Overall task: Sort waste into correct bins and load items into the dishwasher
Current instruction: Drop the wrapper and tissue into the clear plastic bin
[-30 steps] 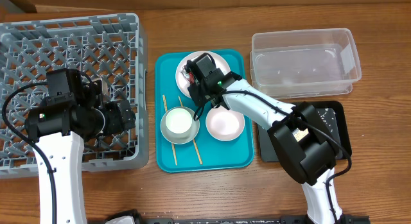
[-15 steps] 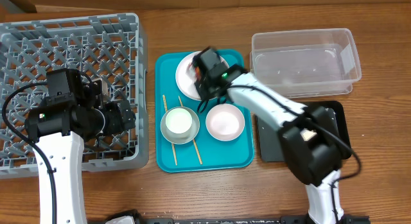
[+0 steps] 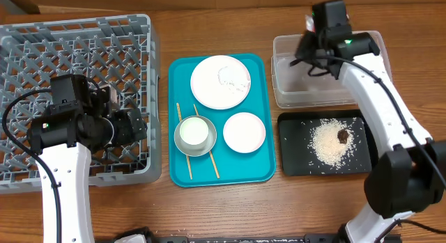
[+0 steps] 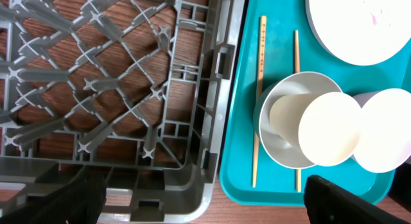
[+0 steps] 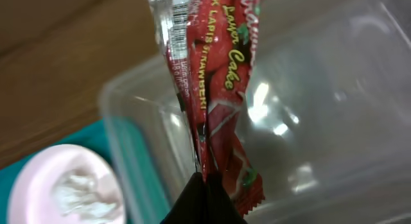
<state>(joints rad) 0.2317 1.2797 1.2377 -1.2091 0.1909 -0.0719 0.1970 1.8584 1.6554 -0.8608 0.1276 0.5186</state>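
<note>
- Right gripper (image 5: 200,197) has swung off the white plate (image 3: 220,81), where it stood a second ago, and now hangs over the near-left part of the clear tub (image 3: 362,86).
- Its fingertips are pressed together on the lower end of the red snack wrapper (image 5: 218,89). The wrapper sticks up from the tips, above the tub's floor and not touching it.
- The plate lies off to that gripper's left on the teal tray (image 3: 258,170), with the crumpled tissue (image 5: 80,189) on it.
- Black tray (image 3: 296,159) sits beside the tub, back toward the right arm's base. It holds a spread of rice grains (image 3: 329,142) with the brown lump (image 3: 343,136) at the edge of the spread.
- Left gripper (image 3: 137,126) is unchanged in position, over the grey dish rack (image 3: 42,48) at the rack wall next to the teal tray. Its fingers are spread wide and hold nothing.
- Just beyond the left gripper, past the rack wall, a bowl (image 4: 286,137) holds the white cup (image 4: 314,128) standing upright.
- The second bowl (image 3: 244,131) lies further out from it, just beside the first.
- Two chopsticks (image 4: 260,89) lie lengthwise on the teal tray, partly under the first bowl.
</note>
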